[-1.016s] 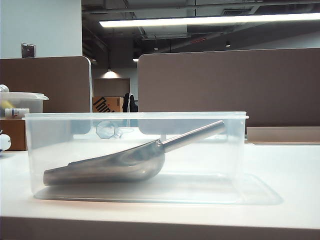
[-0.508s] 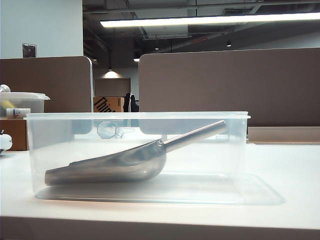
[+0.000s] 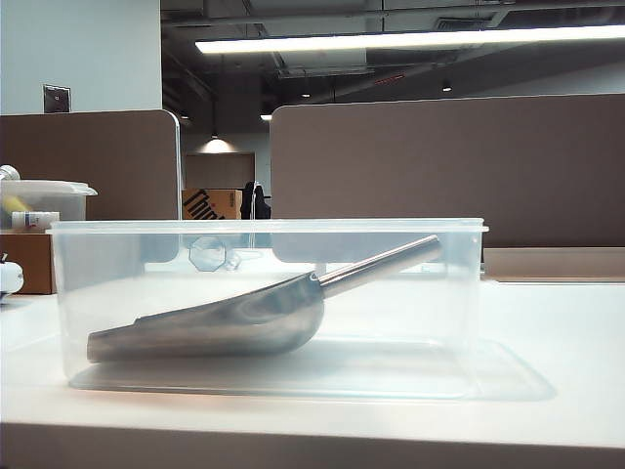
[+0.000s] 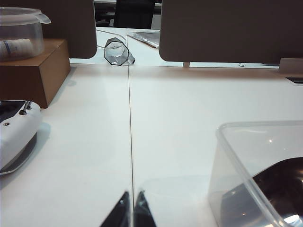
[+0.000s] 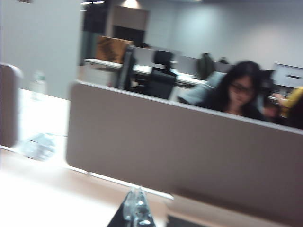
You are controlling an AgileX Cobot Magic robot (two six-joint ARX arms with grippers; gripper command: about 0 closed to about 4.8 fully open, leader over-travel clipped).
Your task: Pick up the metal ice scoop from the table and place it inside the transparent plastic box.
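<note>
The metal ice scoop [image 3: 234, 322] lies inside the transparent plastic box [image 3: 269, 228] on the white table [image 3: 557, 332], its trough to the left and its handle leaning up toward the box's right wall. In the left wrist view a corner of the box [image 4: 236, 156] shows with the scoop's dark trough [image 4: 284, 184] inside it. My left gripper [image 4: 132, 196] is shut with nothing in it, low over the table beside that corner. My right gripper [image 5: 134, 191] is shut and empty, raised and facing the brown partition. Neither gripper shows in the exterior view.
A brown box [image 4: 33, 71] carrying a smaller lidded clear tub [image 4: 21, 30] stands at the left. A white device [image 4: 14, 132] lies near it. An overturned glass [image 4: 117, 51] lies at the table's far edge. Brown partitions [image 3: 439, 166] stand behind the table.
The box and scoop have kept still. No arm shows in any of the exterior frames.
</note>
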